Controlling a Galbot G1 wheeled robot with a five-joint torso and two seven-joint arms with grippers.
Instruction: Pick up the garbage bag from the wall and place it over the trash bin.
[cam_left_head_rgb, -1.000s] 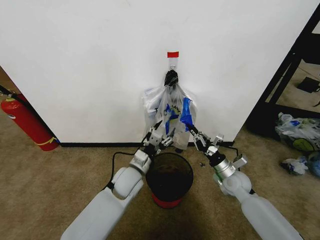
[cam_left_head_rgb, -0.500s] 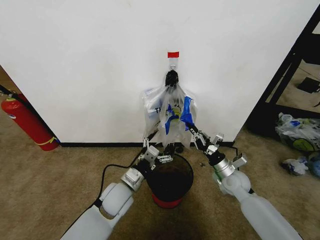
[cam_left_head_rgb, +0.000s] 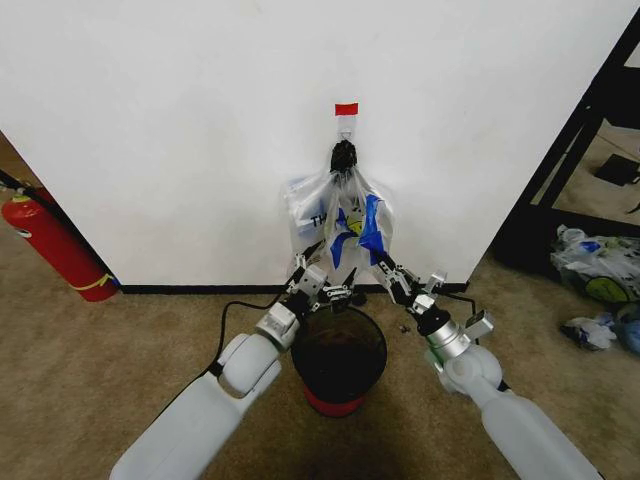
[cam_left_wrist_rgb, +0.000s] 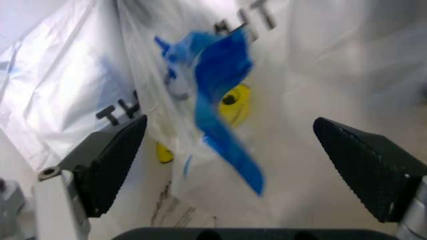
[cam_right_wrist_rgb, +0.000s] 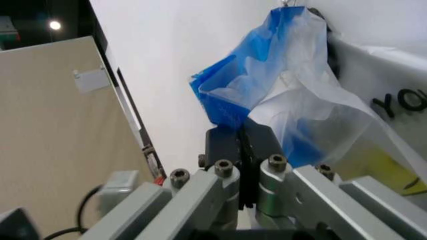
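The garbage bag (cam_left_head_rgb: 352, 238), thin and see-through with a yellow smiley and blue patches, hangs at the wall (cam_left_head_rgb: 180, 140) from a hook (cam_left_head_rgb: 345, 128) under a red tape square (cam_left_head_rgb: 346, 108). It hangs in front of a thicker bunch of bags topped by a black knot (cam_left_head_rgb: 343, 155). My right gripper (cam_left_head_rgb: 383, 266) is shut on the bag's blue edge (cam_right_wrist_rgb: 233, 95). My left gripper (cam_left_head_rgb: 328, 282) is open close before the bag's lower part, whose smiley (cam_left_wrist_rgb: 233, 102) sits between its spread fingers (cam_left_wrist_rgb: 107, 160). The black mesh trash bin (cam_left_head_rgb: 338, 355) stands on the floor just below both grippers.
A red fire extinguisher (cam_left_head_rgb: 55, 245) leans at the wall on the left. A black frame (cam_left_head_rgb: 570, 160) stands at the right, with clear sacks of rubbish (cam_left_head_rgb: 600, 275) on the carpet beyond it. A black skirting strip (cam_left_head_rgb: 200, 289) runs along the wall's foot.
My left gripper dipped to the bin's rim half a second ago and has risen again toward the bag, still open. The right gripper keeps its hold and has shifted slightly left.
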